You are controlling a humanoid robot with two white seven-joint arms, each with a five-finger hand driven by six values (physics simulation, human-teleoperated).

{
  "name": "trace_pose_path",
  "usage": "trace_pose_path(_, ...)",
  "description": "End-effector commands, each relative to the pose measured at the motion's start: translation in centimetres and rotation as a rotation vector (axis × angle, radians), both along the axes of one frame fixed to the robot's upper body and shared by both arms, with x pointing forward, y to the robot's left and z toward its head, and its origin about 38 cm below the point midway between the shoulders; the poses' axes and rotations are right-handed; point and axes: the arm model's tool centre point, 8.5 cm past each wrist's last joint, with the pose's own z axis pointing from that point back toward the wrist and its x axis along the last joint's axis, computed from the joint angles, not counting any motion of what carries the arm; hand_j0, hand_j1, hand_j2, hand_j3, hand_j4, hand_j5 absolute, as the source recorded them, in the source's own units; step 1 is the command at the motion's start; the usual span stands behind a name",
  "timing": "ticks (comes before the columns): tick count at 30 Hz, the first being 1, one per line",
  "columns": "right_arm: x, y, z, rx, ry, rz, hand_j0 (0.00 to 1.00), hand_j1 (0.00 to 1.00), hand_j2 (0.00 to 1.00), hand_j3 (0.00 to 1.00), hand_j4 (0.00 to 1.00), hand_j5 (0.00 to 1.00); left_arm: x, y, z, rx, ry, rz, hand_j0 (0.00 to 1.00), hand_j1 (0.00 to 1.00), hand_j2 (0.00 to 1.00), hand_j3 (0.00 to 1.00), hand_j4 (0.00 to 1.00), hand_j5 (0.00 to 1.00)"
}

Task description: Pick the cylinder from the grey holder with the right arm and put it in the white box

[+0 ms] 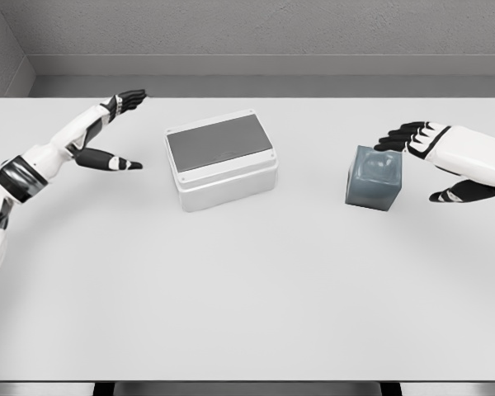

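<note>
Grey holder (374, 177): small blue-grey cube-like block, upright on tabletop (256, 305), right of centre. Top face seen with recess; cylinder inside not clearly made out, blurred against holder. White box (221, 161): rectangular, rounded corners, dark grey flat panel visible from above, closed top, small fixings at rim corners. Box set left of holder, well apart, slightly rotated relative to tabletop edges. Inside of box not visible.

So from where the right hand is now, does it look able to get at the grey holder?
Probably yes. The right hand sits open just right of the grey holder, fingertips over its top right corner, and nothing stands between them. The cylinder itself cannot be made out inside the holder.
</note>
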Motion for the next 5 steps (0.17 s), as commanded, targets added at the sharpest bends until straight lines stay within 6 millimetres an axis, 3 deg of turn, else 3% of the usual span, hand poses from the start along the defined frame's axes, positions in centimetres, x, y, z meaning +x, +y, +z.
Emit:
trace_pose_path(1, 0.0, -0.1, 0.1, 0.006, 0.0, -0.003, 1.0, 1.0, 1.0, 1.0, 1.0, 1.0, 0.0, 1.3, 0.1, -0.014, 0.004, 0.034, 1.0, 1.0, 1.0, 1.0, 1.0, 1.0)
trace_pose_path(3, 0.0, 0.0, 0.1, 0.007, 0.0, -0.002, 1.0, 1.0, 1.0, 1.0, 1.0, 1.0, -0.4, 2.9, 0.2, -0.042, -0.007, 0.083, 1.0, 1.0, 1.0, 1.0, 1.0, 1.0)
trace_pose_path(5, 0.0, 0.0, 0.1, 0.007, 0.0, -0.002, 1.0, 1.0, 1.0, 1.0, 1.0, 1.0, -0.4, 3.2, 0.3, -0.045, -0.01, 0.092, 1.0, 1.0, 1.0, 1.0, 1.0, 1.0)
